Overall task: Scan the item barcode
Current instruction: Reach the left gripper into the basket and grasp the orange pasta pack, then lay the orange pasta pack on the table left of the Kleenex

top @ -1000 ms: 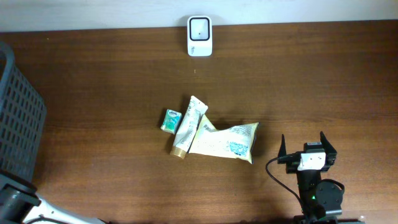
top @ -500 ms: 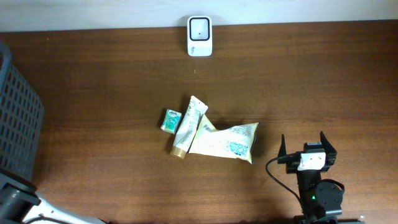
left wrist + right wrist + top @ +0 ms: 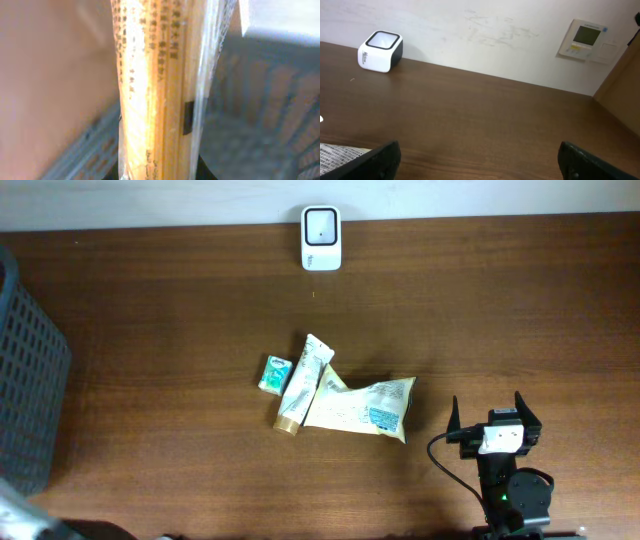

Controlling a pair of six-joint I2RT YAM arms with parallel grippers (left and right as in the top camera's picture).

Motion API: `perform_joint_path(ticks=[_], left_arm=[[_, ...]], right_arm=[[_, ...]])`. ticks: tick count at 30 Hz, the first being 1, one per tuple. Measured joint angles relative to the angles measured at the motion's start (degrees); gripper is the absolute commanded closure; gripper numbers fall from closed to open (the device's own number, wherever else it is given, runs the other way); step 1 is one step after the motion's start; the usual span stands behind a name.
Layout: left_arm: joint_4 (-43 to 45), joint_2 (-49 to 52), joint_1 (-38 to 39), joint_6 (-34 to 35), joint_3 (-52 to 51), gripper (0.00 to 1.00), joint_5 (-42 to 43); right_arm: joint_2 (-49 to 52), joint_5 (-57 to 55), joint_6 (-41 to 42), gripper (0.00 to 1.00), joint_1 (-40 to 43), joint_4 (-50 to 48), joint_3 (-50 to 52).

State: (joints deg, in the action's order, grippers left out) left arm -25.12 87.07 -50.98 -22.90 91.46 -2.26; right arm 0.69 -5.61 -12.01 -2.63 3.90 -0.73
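Observation:
A long yellow-orange packet (image 3: 155, 90) in clear wrap, printed with dark text, stands upright in the left wrist view. My left gripper (image 3: 160, 174) is shut on its lower end, above the grey basket (image 3: 260, 105). No barcode shows on this face. The white scanner (image 3: 321, 238) stands at the table's far edge, also visible as the white scanner (image 3: 380, 51) in the right wrist view. My right gripper (image 3: 491, 415) rests at the near right, open and empty, its gripper (image 3: 480, 155) low over bare wood.
A small green packet (image 3: 274, 374), a white tube (image 3: 301, 383) and a pale yellow pouch (image 3: 365, 408) lie together mid-table. The dark mesh basket (image 3: 25, 380) stands at the left edge. A wall panel (image 3: 585, 40) hangs behind the table.
My left gripper has closed on the packet. The left arm has slid nearly out of the overhead's bottom-left corner, and the basket has shifted slightly left. The right arm is still.

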Motion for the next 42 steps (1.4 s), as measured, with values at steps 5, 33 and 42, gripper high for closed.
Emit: perform_joint_path(ticks=[5, 33, 42], left_arm=[[-3.93, -9.57, 15.91, 5.99, 0.02, 1.00, 0.83], [-21.22, 6.29, 51.30, 36.04, -29.18, 1.00, 15.82], [-17.81, 6.38, 55.10, 36.63, -30.88, 0.42, 18.38]], right_arm=[[0.00, 0.02, 0.02, 0.01, 0.00, -0.02, 0.00], [0.00, 0.00, 0.02, 0.01, 0.00, -0.02, 0.00], [0.00, 0.00, 0.02, 0.01, 0.00, -0.02, 0.00]])
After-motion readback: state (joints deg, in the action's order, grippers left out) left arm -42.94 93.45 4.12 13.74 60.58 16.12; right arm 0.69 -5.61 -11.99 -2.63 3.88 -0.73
